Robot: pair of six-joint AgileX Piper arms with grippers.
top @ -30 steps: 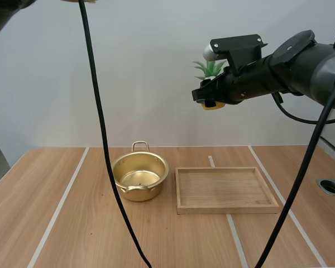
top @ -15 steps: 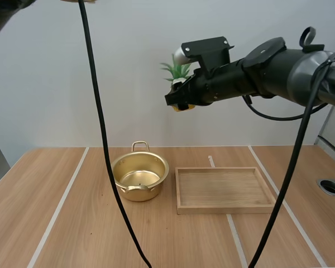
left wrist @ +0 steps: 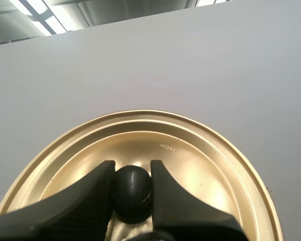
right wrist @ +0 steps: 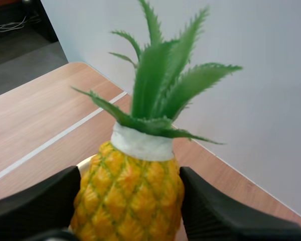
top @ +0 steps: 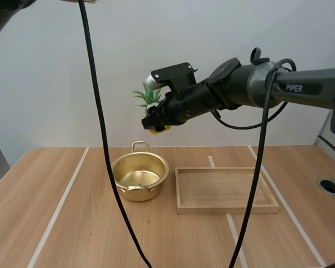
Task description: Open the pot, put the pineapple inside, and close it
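Observation:
My right gripper (top: 157, 122) hangs high above the table, shut on a small yellow pineapple (top: 156, 126) with a green leaf crown (top: 147, 96). In the right wrist view the pineapple (right wrist: 129, 193) sits pinched between the two black fingers (right wrist: 35, 206), leaves pointing up. Below and a little left stands the open golden pot (top: 139, 177) on the table, with no lid on it. In the left wrist view my left gripper (left wrist: 132, 182) is shut on the black knob (left wrist: 133, 187) of the golden lid (left wrist: 200, 160), held up off the table.
A shallow wooden tray (top: 226, 190) lies on the table just right of the pot. A round grommet hole (top: 330, 186) sits at the table's far right edge. White lines run across the wooden tabletop (top: 61, 212).
My right arm has swung left and slightly down with the pineapple, from over the tray toward a spot above the pot. The pot and tray have not moved.

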